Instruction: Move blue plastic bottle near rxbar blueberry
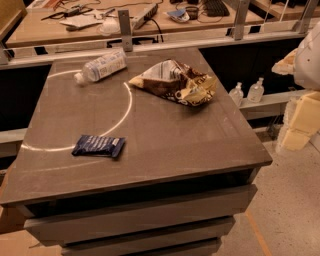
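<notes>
Listing from the front edge back: item one, the rxbar blueberry (98, 146), a flat dark blue wrapper with white print, lying flat near the front-left corner of the tabletop (165, 145), its long side roughly parallel to the front edge and touching a thin pale arc (125, 107) marked on the surface. Item two, my gripper (300, 120), pale and blocky, off the table altogether, out past the right edge at about mid-depth and holding nothing that I can see; whether it is wide or narrow I cannot tell. Item three, a crumpled brown-and-white chip bag (175, 82), lying towards the back edge, right of centre. Item four, the blue plastic bottle (102, 65), clear with a pale label, on its side near the back-left corner, white cap pointing to the left edge, well apart from the rxbar blueberry and just left of the chip bag. Item five, two small clear bottles (246, 92) standing upright on a ledge beyond the right edge, near the back-right corner. Item six, past the back edge, a cluttered desk (45, 30) with a dark keyboard (216, 7).
</notes>
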Tool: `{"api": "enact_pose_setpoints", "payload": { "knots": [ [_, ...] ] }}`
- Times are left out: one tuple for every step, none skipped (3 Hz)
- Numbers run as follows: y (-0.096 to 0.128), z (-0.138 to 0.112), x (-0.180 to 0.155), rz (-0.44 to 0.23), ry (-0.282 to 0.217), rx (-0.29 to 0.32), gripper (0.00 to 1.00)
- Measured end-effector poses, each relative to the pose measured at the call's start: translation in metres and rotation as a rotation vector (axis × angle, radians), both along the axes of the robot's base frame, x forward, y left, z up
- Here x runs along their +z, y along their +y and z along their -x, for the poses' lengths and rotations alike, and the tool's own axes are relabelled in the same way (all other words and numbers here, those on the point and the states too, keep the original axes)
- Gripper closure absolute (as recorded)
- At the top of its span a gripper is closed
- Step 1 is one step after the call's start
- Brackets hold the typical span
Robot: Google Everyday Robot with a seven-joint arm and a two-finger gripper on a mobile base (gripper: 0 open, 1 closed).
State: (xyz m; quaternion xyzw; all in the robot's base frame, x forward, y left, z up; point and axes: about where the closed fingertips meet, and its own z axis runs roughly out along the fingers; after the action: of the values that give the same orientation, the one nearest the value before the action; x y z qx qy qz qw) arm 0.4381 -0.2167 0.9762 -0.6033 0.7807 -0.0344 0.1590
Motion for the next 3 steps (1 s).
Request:
{"api": "enact_pose_setpoints", "payload": {
  "knots": [
    [0.000,0.000,0.000,0.000,0.000,0.000,0.00],
    [0.009,-0.014,0.004,-0.037,-0.063,0.034,0.00],
    [0.039,-0.061,0.016,-0.160,-0.213,0.151,0.00]
  ]
}}
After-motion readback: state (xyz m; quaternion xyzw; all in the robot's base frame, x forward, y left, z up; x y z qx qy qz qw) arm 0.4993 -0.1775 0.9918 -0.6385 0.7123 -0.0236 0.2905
